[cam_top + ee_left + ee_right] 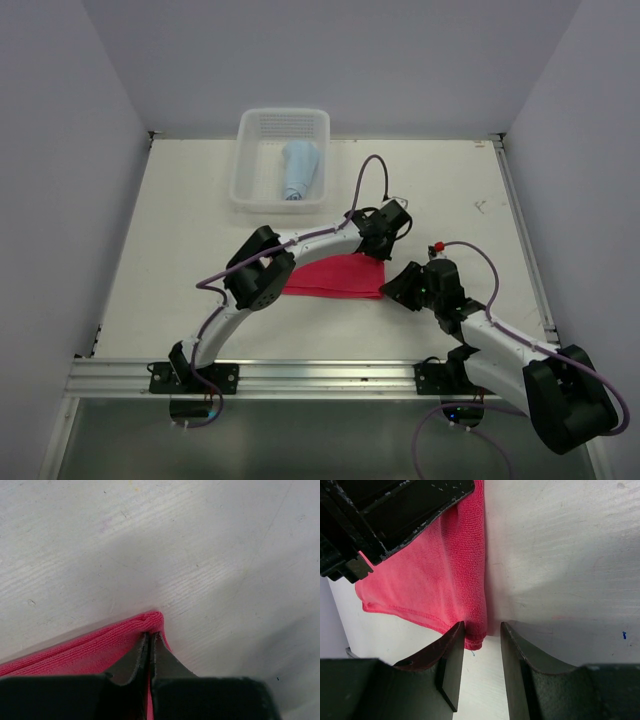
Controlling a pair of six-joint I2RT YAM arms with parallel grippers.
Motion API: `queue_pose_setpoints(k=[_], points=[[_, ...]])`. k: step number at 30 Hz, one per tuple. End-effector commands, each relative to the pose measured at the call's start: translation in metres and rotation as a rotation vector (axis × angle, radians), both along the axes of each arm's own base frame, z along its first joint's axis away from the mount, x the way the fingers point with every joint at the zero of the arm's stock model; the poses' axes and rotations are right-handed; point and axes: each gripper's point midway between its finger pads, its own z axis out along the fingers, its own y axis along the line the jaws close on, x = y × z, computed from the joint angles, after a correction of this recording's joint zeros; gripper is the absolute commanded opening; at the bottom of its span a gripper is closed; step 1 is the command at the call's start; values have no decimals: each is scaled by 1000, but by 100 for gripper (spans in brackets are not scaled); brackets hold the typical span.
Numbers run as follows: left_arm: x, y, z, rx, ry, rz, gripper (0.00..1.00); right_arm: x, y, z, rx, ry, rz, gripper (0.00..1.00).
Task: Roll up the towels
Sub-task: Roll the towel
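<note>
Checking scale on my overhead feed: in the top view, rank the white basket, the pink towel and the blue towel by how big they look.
1. The white mesh basket looks largest.
2. Then the pink towel, though the left arm hides its left end.
3. The blue towel looks smallest, bundled inside the basket.

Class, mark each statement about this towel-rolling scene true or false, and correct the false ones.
1. The blue towel lies inside the white basket. True.
2. The left gripper is shut on a corner of the pink towel. True.
3. The pink towel is rolled up. False: it lies flat on the table.
4. The right gripper is clamped on the pink towel. False: its jaws stand open, with the towel's corner between them.
</note>
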Motion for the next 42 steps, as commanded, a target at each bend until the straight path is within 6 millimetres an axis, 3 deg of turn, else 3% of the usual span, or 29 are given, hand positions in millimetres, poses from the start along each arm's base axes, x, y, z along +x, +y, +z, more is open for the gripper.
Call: queue_pose_setpoints(k=[1,8,14,17,22,25,29,33,42], points=[[-27,27,-50,142,109,-8,0,3,3,4,13,-40,13,39],[-15,0,-6,-26,68,5,0,14,1,7,5,-67,-18,39],[-6,-11,25,-123,43,15,0,22,8,8,30,-66,-14,38],[-1,-10,33,-144,34,21,0,21,10,3,37,-48,-6,36],[7,-4,48,-196,27,42,0,19,13,3,28,-59,21,8],[14,0,55,-228,23,57,0,18,14,7,-54,-86,54,0],[24,5,66,-285,2,75,0,10,7,3,-185,-79,79,0],[30,7,91,-423,-12,81,0,6,8,3,-258,-78,100,0],[36,12,97,-479,-13,63,0,8,4,14,-358,-86,93,0]])
